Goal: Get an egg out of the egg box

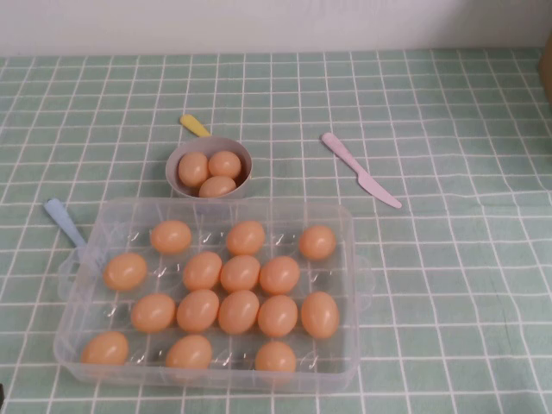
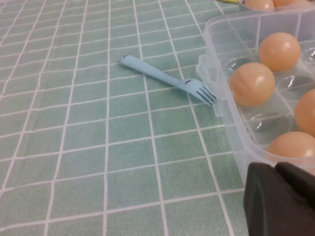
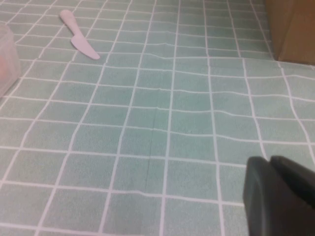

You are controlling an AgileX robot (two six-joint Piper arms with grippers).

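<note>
Only a dark corner of the left end effector (image 2: 283, 199) shows in its wrist view, hovering just outside the egg box (image 2: 221, 93) beside the nearest egg (image 2: 291, 145), so whether it is clenched or released cannot be told. The right end effector (image 3: 280, 196) is likewise cut off and unreadable, hanging above bare tabletop (image 3: 147, 123) well apart from the pink knife (image 3: 78, 35). Neither appears in the high view.

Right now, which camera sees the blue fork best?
The left wrist view: the whole blue fork shows, prongs touching the egg box. The high view shows mostly its handle. The right wrist view misses it.
</note>
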